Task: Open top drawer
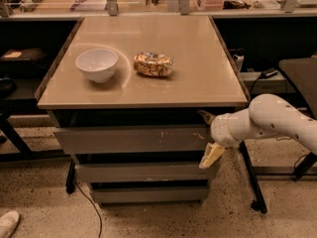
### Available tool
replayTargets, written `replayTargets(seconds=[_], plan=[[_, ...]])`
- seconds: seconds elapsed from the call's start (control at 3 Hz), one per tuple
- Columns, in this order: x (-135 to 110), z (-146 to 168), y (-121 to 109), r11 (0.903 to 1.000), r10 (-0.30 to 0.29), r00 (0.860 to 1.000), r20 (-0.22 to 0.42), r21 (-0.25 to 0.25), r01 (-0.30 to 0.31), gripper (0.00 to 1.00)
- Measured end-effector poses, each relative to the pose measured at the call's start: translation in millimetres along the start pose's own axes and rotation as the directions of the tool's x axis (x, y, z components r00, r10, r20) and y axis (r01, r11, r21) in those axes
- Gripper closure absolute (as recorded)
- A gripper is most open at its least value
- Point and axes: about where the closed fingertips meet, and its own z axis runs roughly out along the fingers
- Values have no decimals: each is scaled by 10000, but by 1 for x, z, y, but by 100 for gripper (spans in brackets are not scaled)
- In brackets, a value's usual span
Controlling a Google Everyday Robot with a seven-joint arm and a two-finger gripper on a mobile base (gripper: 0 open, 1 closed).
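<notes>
The top drawer (129,140) is the wide grey handleless front just under the beige tabletop (198,58), with pale scratches right of centre. A dark gap shows above it; its interior is hidden. Two narrower grey drawer fronts (143,172) sit below. My gripper (207,137), on a white arm (270,120) reaching in from the right, is at the drawer's right end. It is open, with one tan fingertip (204,115) at the drawer's upper right corner and the other (212,155) just below its lower right corner.
A white bowl (97,63) and a crumpled snack bag (153,64) lie on the tabletop. A black table leg (250,175) stands right of the drawers. A shelf with clutter runs along the back. A cable trails on the speckled floor (44,207).
</notes>
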Motion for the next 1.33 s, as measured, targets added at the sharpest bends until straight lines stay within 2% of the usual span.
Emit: replayTargets(seconds=[0.33, 0.67, 1.33], plan=[[13, 5, -6, 9997, 175, 9998, -50, -187, -176, 0], [14, 5, -7, 9996, 189, 9998, -55, -195, -190, 17], [7, -4, -11, 9996, 188, 9998, -55, -195, -189, 63]])
